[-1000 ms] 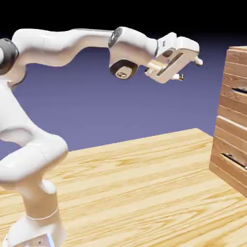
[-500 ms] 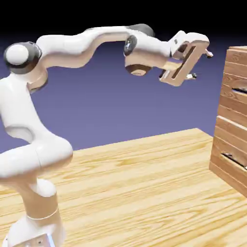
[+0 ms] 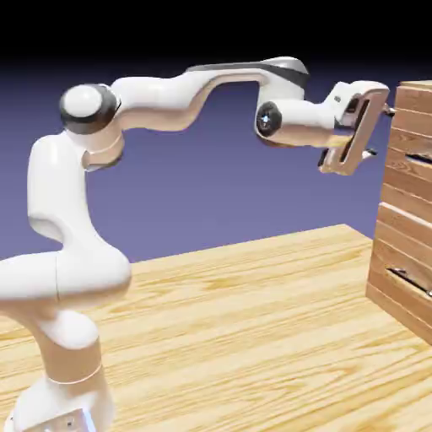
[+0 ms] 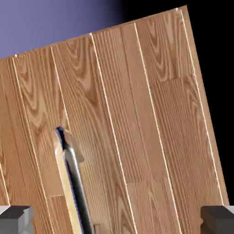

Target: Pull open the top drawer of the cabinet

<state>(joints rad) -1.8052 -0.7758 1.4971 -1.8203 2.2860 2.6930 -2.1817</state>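
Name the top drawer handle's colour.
Dark, with silvery and pale reflections; the handle shows best in the hand view.

The cabinet [image 3: 398, 240] stood upright on the bench [image 3: 236, 329] at the exterior view's right, partly cut off by the frame, its front made of reddish-brown wood planks with pale seams. The drawer [image 3: 405, 181] at its top was shut, its planked front carrying a thin, dark bar handle [image 3: 418, 158]. In the hand view the planks ran steeply from top to bottom, slightly tilted, and the handle slanted across the lower left, shiny along one side, its lower end cut off by the frame.
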